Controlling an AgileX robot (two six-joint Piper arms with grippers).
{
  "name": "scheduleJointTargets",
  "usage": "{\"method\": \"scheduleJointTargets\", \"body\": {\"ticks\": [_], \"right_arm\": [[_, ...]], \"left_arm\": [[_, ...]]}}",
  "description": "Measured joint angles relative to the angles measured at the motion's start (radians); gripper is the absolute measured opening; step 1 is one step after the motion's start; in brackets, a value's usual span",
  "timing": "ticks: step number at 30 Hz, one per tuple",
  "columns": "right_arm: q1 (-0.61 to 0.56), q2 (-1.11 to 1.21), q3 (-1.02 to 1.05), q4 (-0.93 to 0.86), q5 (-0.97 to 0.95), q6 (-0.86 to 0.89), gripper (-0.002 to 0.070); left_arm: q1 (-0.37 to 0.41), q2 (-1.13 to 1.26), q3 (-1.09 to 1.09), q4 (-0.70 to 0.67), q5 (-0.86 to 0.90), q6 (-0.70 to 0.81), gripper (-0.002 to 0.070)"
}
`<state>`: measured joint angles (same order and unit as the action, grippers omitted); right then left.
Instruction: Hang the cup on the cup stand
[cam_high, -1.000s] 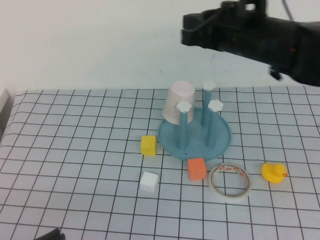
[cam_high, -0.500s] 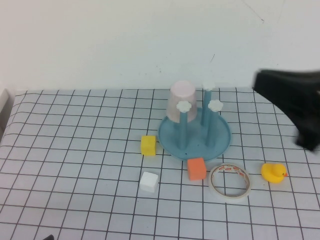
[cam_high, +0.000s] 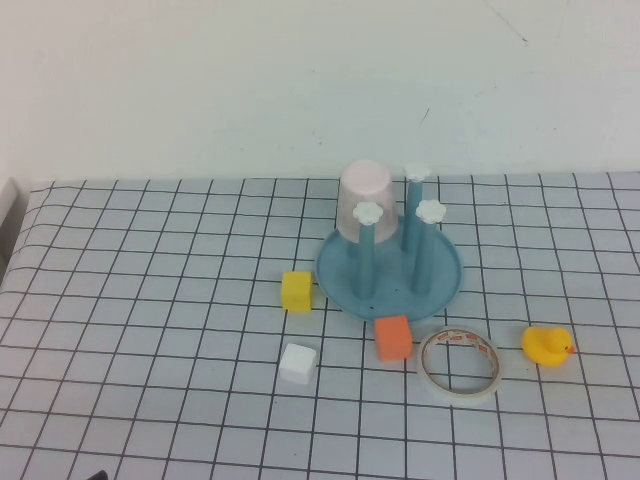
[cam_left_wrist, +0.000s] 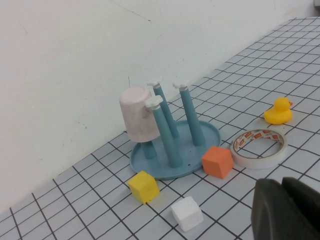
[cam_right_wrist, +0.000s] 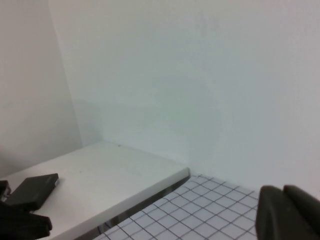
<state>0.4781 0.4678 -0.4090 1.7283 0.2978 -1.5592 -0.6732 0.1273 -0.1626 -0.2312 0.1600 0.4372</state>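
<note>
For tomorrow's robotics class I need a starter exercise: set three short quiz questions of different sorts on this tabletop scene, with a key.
1. True or false: the cup sits upside down over a peg of the cup stand.
2. Which lies nearest the tape ring? A) yellow block B) orange block C) white block
3. Fill in: the toy at the table's right side is a rubber ____.

Key: 1 true; 2 B; 3 duck.
Note: the high view shows neither gripper; the left gripper and right gripper appear only at their wrist views' edges, away from the cup.
</note>
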Motion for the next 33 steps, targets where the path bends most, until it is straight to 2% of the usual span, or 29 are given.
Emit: {"method": "scheduleJointTargets", "body": {"ticks": [12,20,31,33], "right_arm": [[0.000,-0.071,0.061,-0.002,-0.014,0.004,0.0005],[0.000,-0.071,0.171,-0.002,-0.133,0.004,0.0005],[0.000,-0.078,0.186,-0.001,-0.256,-0.011,0.0002],[0.000,-0.096,0.194,-0.054,-0.279,0.008,0.0002]], "left_arm": [[0.000,0.000,0.000,0.000,0.001,0.000,-0.0001],[0.000,0.000,0.000,0.000,0.001,0.000,-0.0001],[0.000,0.000,0.000,0.000,0.001,0.000,-0.0001],[0.000,0.000,0.000,0.000,0.001,0.000,-0.0001]]}}
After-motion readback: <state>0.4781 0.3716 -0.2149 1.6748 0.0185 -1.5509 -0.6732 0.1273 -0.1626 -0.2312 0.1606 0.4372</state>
